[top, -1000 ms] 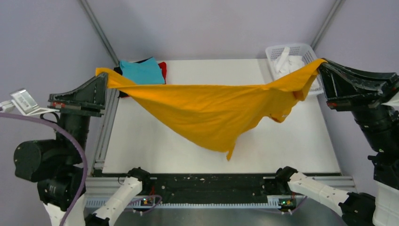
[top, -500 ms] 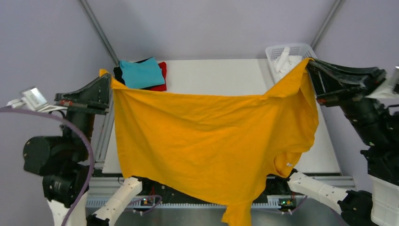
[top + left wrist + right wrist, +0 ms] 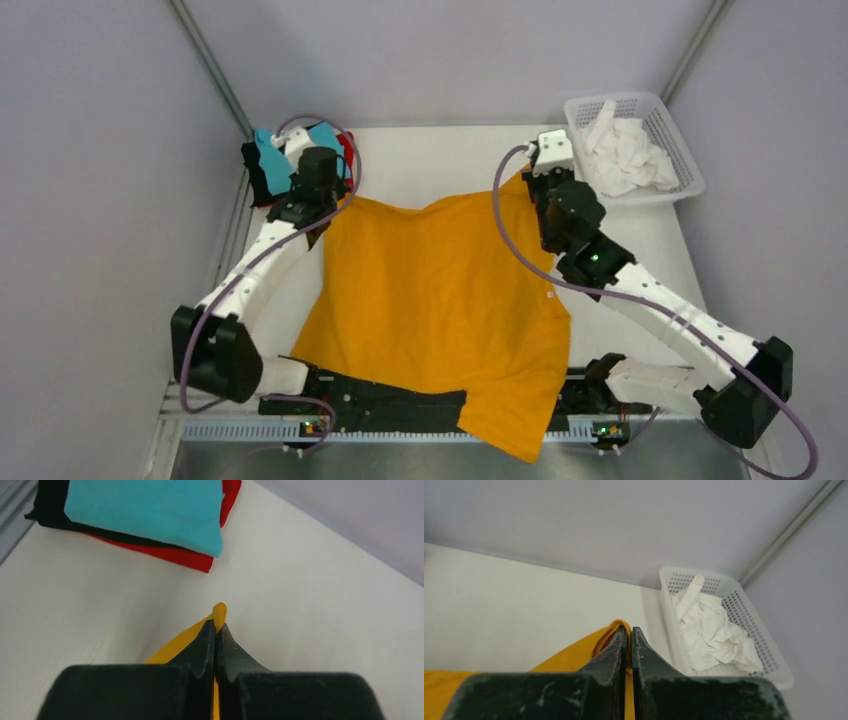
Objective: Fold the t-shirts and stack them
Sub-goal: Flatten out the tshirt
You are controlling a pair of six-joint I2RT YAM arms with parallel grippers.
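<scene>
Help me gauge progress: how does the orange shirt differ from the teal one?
The orange shirt hangs spread above the table; the teal shirt is folded. The left gripper and right gripper pinch the orange shirt; the teal shirt sits free atop the black shirt and red shirt. Both are plain.

I have an orange shirt held up over the middle of the white table (image 3: 450, 160), with the hem draping over the near edge. Just past the shirt's far left corner lies a folded stack (image 3: 268, 165), teal on top of black and red. Past its far right corner stands a basket (image 3: 682, 142), apart from the shirt.
</scene>
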